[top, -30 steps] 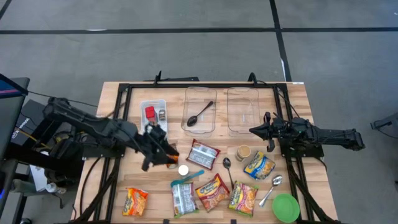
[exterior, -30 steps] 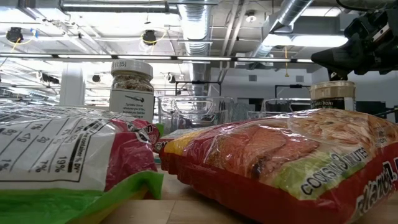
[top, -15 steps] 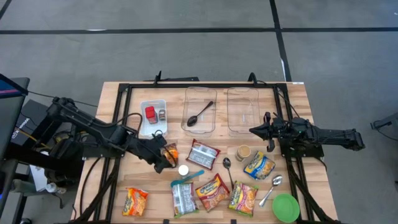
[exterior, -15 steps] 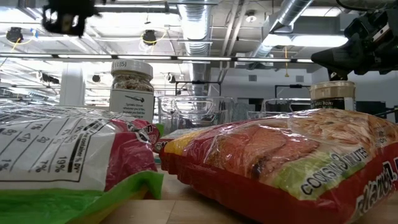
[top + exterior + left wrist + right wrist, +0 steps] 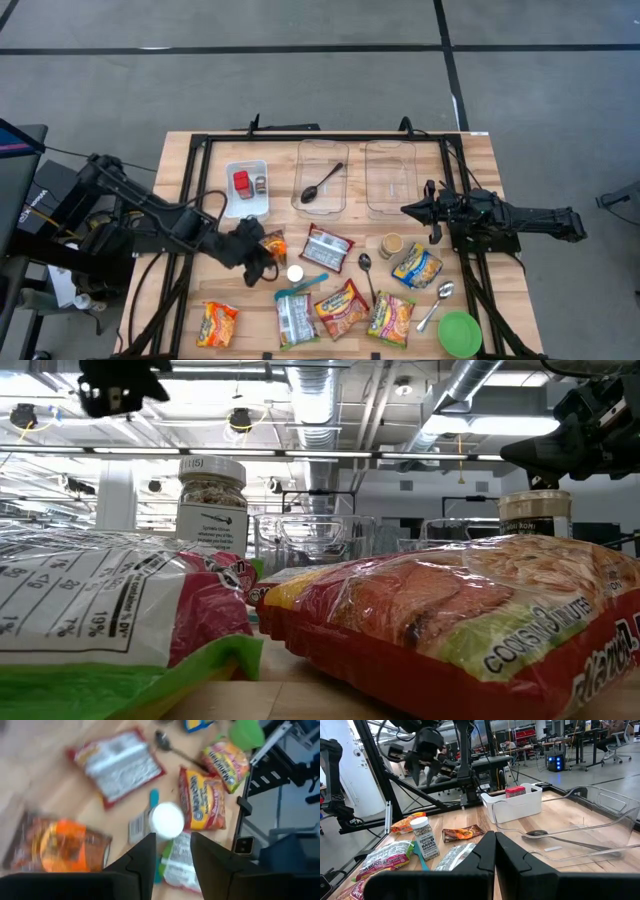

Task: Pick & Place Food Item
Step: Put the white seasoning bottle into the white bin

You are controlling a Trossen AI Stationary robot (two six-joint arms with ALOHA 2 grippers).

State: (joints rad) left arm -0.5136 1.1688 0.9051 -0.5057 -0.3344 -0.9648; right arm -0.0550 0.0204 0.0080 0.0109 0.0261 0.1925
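Left gripper [image 5: 262, 262] sits over the table's left-middle, jaws parted a bit with nothing in them, hanging right above the white-capped jar [image 5: 295, 272] and beside the orange snack packet [image 5: 274, 246]. Ramen packs [image 5: 343, 308] lie along the near edge. Right gripper [image 5: 407, 210] is over on the right near the clear trays [image 5: 391, 176], fingers pressed shut, empty.

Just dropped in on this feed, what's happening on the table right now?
The left gripper hangs above the small white-lidded jar, beside the orange-and-brown packet, with its fingers apart and nothing between them. The right gripper waits shut near the two clear tubs, one empty and one holding a black spoon. Noodle packets, spoons and a green bowl lie along the table's near side.
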